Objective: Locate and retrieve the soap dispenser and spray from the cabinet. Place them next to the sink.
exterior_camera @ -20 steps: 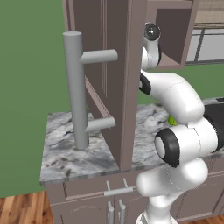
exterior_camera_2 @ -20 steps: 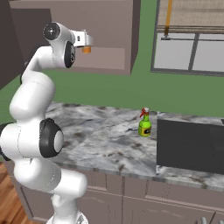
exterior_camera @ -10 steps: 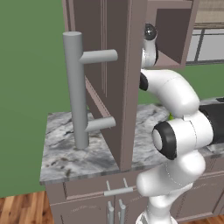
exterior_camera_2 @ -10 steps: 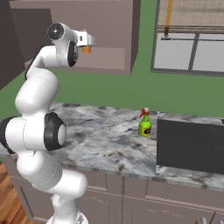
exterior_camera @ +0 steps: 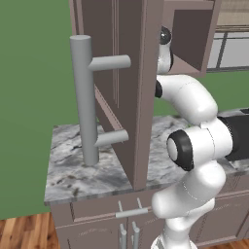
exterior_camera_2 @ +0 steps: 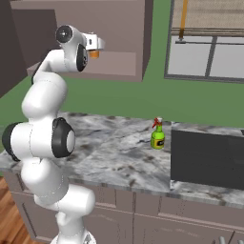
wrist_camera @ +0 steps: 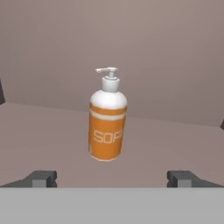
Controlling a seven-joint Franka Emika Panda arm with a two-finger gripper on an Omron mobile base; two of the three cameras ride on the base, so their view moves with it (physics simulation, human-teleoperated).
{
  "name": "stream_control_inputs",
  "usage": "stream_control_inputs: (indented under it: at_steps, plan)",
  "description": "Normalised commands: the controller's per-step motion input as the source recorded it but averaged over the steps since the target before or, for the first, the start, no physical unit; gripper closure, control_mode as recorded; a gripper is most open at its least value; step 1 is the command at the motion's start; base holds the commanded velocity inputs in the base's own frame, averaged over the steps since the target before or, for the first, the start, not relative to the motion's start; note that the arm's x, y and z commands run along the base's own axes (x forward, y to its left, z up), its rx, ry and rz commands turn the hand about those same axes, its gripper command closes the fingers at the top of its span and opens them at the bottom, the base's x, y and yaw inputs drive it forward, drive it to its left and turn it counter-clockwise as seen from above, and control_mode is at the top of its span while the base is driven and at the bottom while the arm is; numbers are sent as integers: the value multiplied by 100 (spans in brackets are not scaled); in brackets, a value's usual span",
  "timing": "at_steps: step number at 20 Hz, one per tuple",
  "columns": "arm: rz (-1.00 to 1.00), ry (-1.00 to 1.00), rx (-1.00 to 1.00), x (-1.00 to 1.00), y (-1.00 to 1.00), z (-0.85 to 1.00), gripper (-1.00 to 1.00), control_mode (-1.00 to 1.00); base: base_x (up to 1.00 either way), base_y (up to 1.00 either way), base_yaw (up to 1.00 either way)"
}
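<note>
Reaching into the cabinet [exterior_camera_2: 95,43] w/ jaws [wrist_camera: 112,178] spread wide, nothing held; tips flank the soap dispenser [wrist_camera: 107,120] but sit short of it, not touching. Dispenser (orange body, white pump) stands upright on the cabinet shelf [wrist_camera: 43,131], roughly mid-shelf, away from the back wall. Cabinet door [exterior_camera: 129,92] swung open, its bar handle [exterior_camera: 85,99] facing the left base cam.

Progress, judged: about half done. Spray [exterior_camera_2: 157,135] already on the worktop [exterior_camera_2: 109,152], just beside the sink [exterior_camera_2: 207,157] at its left edge, so that part looks finished. Left: close on dispenser, lift out, carry to the sink side.

Hard to see: from the right base cam the dispenser is just an orange sliver behind the hand; sink cut off at the right frame edge; open door blocks cabinet interior in the left base cam
</note>
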Motion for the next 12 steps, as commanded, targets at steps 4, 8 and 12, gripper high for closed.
stream_control_inputs:
  at_steps: [4, 8, 12]
  plan:
    - [-1, 0, 0, 12, 1, -5, -100, -100, 0, 0, 0]
    - [0, 0, 0, 15, 6, -1, -100, -100, 0, 0, 0]
    - [-1, 0, 0, 17, 10, -3, -100, -100, 0, 0, 0]
